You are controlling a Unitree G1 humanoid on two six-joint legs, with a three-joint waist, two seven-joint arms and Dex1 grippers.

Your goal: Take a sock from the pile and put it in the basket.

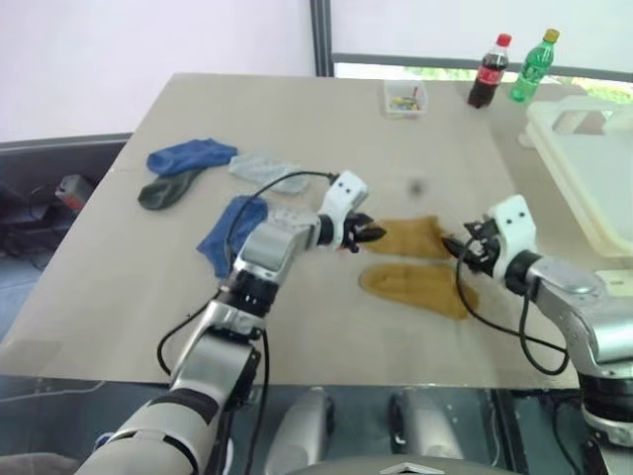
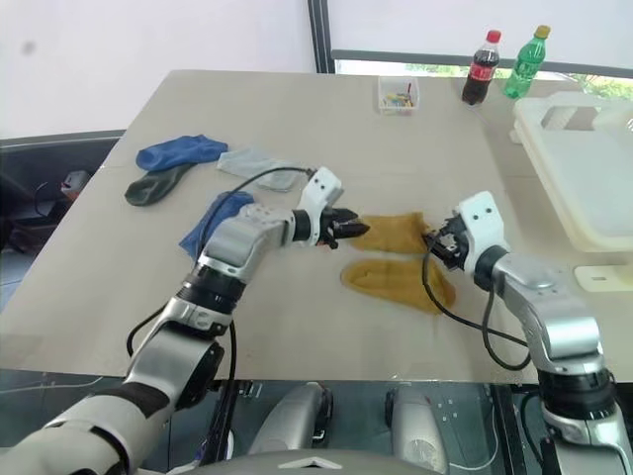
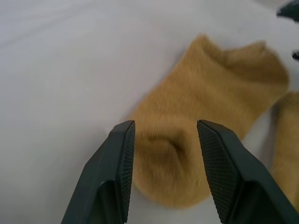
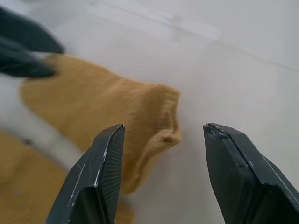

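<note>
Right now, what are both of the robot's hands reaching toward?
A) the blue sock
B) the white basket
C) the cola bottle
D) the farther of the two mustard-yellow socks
D: the left gripper sits at one end of the farther mustard-yellow sock and the right gripper at the other, each with its jaws open and the sock lying between them in the wrist views.

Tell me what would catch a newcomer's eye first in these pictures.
Two open grippers face each other across one mustard sock at mid-table: the left gripper at its toe, the right gripper at its cuff. A second mustard sock lies just in front, and the big off-white basket waits at the table's right edge.
</note>
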